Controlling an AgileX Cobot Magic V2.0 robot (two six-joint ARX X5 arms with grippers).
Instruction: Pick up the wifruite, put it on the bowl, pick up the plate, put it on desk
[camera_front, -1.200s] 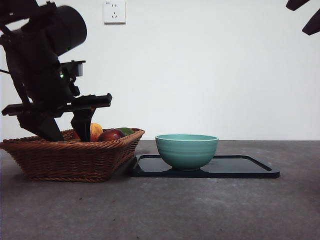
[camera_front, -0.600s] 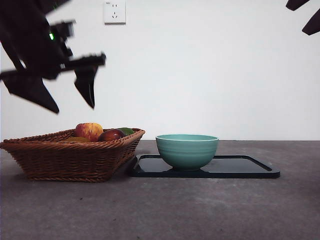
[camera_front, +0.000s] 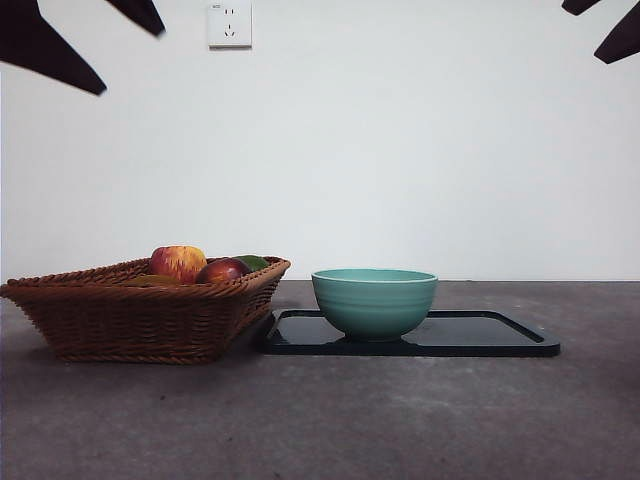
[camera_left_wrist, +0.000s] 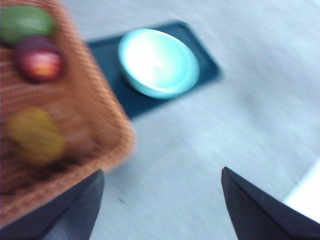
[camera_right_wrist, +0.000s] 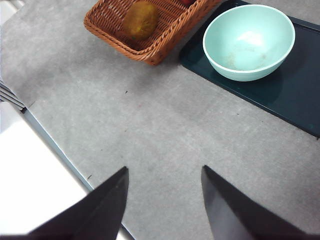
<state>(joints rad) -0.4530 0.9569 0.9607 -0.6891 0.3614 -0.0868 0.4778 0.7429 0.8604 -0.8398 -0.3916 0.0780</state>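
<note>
The wifruite (camera_right_wrist: 141, 19), a dull golden-brown oval, lies in the wicker basket (camera_front: 140, 320); the blurred left wrist view shows the wifruite (camera_left_wrist: 37, 135) too. The mint-teal bowl (camera_front: 374, 300) stands empty on the dark plate (camera_front: 500, 335), which rests on the desk (camera_front: 400, 420). My left gripper (camera_left_wrist: 161, 172) is open and holds nothing; it hangs high over the desk near the basket's corner, and the left gripper (camera_front: 130, 60) shows only as black tips at the top left. My right gripper (camera_right_wrist: 164, 168) waits open above the desk's front.
A red-and-yellow apple (camera_front: 178, 262), a dark red fruit (camera_front: 222, 270) and a green fruit (camera_left_wrist: 25, 21) share the basket. A wall socket (camera_front: 229, 23) sits on the white wall behind. The desk's edge (camera_right_wrist: 55, 150) runs close to the right gripper.
My left gripper has risen out of the basket, up and to the left, with nothing in it. The fruits, bowl and plate stayed put. The right arm hardly moved.
</note>
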